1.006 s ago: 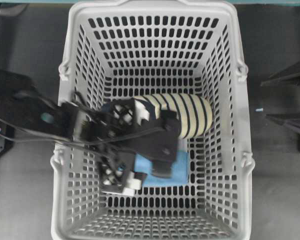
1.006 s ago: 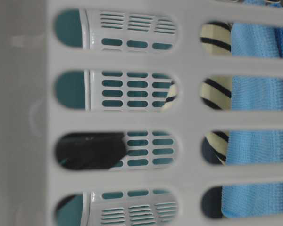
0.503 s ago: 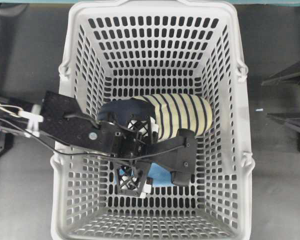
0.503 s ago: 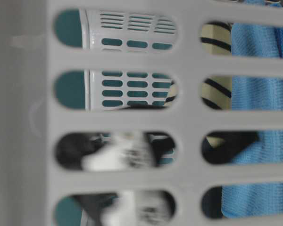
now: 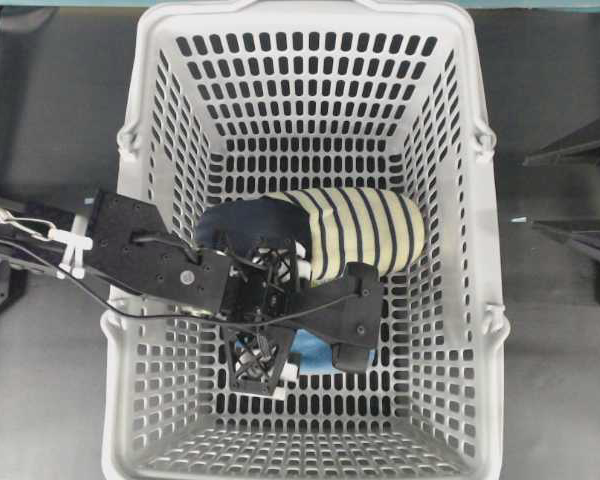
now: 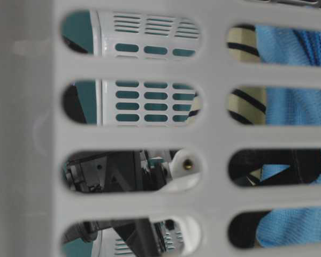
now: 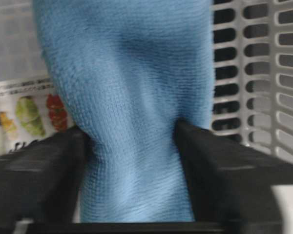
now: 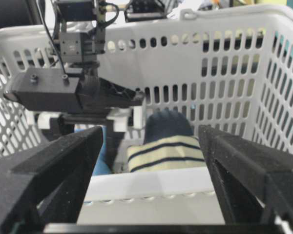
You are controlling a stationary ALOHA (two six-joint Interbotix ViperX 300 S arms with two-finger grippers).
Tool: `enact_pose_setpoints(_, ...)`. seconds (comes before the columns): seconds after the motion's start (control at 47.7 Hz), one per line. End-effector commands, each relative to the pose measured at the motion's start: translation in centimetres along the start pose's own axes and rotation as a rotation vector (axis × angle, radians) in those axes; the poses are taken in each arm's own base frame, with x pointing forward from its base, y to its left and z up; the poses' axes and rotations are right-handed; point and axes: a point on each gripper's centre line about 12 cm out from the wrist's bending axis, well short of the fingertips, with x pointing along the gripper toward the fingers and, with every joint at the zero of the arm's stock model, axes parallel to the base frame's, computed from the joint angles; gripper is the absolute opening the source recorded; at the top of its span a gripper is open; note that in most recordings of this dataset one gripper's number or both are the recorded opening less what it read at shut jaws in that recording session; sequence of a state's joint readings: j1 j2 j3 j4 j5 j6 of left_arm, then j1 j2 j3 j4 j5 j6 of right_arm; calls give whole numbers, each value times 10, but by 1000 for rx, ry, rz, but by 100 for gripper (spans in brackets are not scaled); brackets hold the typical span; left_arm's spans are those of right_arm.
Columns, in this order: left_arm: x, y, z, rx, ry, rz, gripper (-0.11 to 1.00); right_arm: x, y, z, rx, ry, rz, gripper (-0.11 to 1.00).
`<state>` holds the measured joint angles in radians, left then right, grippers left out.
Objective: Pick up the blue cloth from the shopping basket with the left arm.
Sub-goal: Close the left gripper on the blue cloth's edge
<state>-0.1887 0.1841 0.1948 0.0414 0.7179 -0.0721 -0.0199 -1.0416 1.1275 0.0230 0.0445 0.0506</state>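
The light grey shopping basket (image 5: 460, 200) fills the middle of the overhead view. On its floor lies the blue cloth (image 5: 315, 352), beside a navy-and-cream striped slipper (image 5: 365, 230). The left arm (image 5: 150, 262) reaches in over the basket's left wall. In the left wrist view my left gripper (image 7: 129, 131) is shut on the blue cloth (image 7: 127, 73), which bunches into a narrow waist between the two black fingers. My right gripper (image 8: 150, 134) stands open outside the basket's right wall with nothing between its fingers.
A printed label with vegetable pictures (image 7: 27, 109) shows behind the cloth at the left of the left wrist view. The basket's slotted walls (image 7: 254, 73) stand close on the right of the gripper. Dark tabletop (image 5: 50, 100) surrounds the basket.
The left gripper has dropped lower into the basket, onto the cloth, and its jaws have closed in, bunching the cloth. The right arm has not moved.
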Motion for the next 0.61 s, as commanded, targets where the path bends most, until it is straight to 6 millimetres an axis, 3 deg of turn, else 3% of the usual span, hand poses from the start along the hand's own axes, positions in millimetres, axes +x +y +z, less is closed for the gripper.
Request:
enact_pose_setpoints(0.0,-8,-4,4,16,-22,-2,50,1,0,5,5,-14,-1,76)
enact_pose_setpoints(0.063,-19,-4,9,21,-48,-3,31,1,0,5,5,-20,0,76)
enact_pose_setpoints(0.147,-39,-3,19,21,-101,-5,13,1,0,6,5,-22,0,76)
enact_pose_setpoints(0.377,-118,-2,53,20,-272,-9,13,-1,0,7,6,-31,1,76)
enact_pose_setpoints(0.587,-193,0,70,11,-295,-5,13,-4,0,10,6,-48,2,76)
